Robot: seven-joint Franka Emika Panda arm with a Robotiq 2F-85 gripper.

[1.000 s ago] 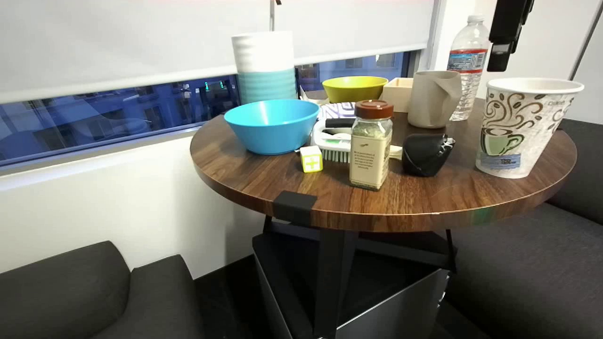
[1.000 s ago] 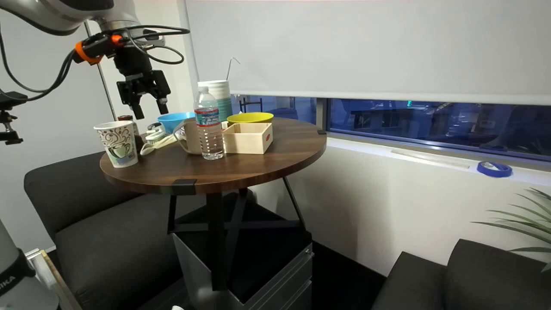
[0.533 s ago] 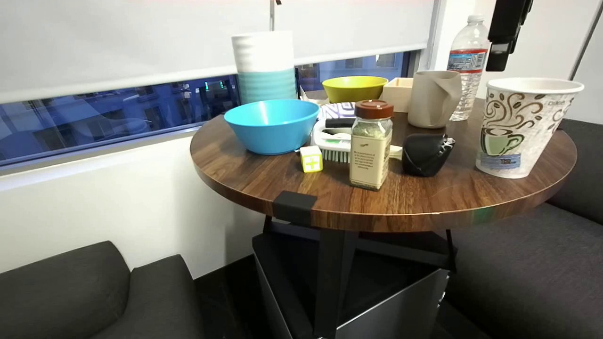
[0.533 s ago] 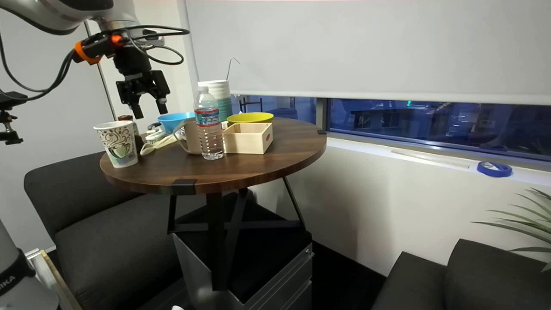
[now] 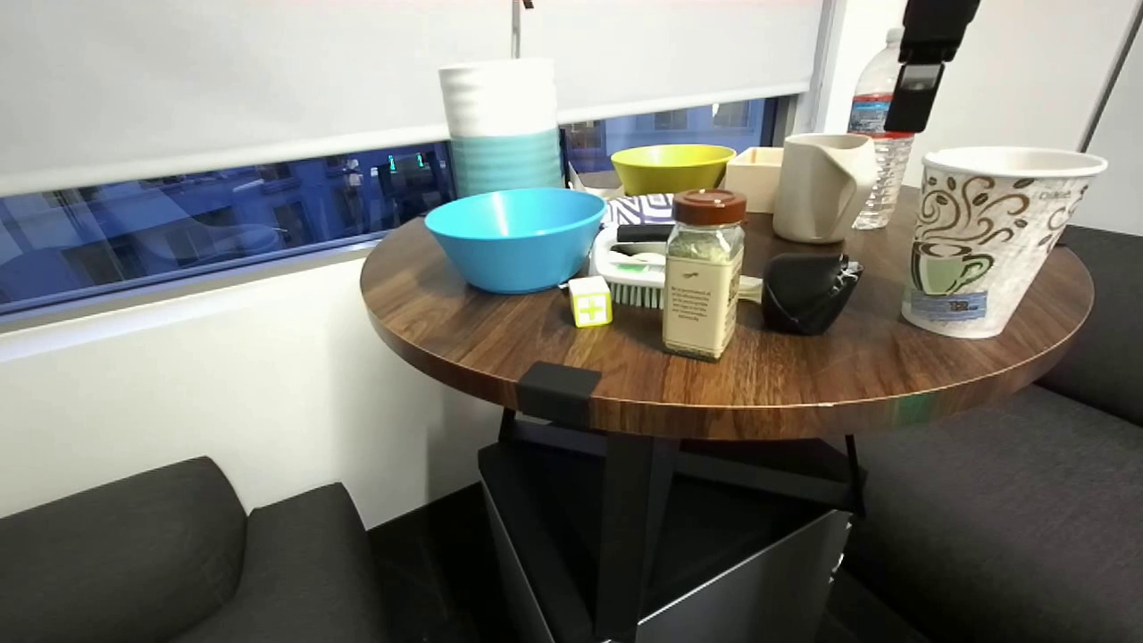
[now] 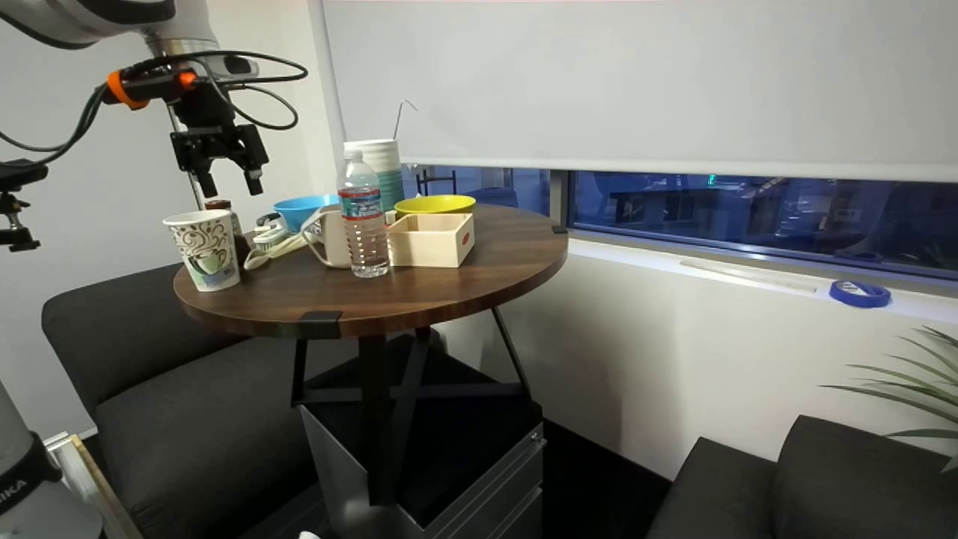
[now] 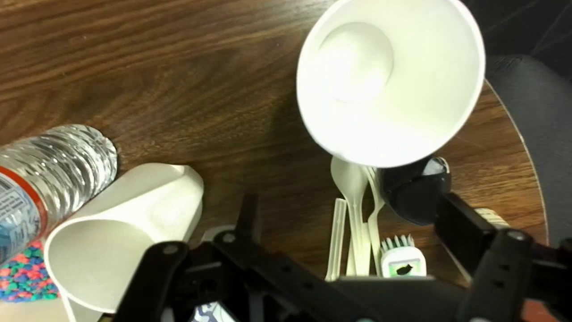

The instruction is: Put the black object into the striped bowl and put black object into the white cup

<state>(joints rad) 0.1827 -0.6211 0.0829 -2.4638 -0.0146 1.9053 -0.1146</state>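
In the wrist view, the striped bowl (image 7: 212, 313) is only glimpsed at the lower edge. The end effector (image 7: 348, 208) is spread wide, with nothing gripped. By the white cup (image 7: 391, 82), part of the black object (image 7: 414, 197) on the worktop (image 7: 487, 143) is hidden; for the likely pick, it should be centred between the fingers, and the cup and spice jar (image 5: 704, 277) left unbrushed.

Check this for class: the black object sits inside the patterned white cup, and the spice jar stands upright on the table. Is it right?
No: the black object sits on the table beside the patterned white cup, not inside, as an exterior view shows. The spice jar does stand upright there.
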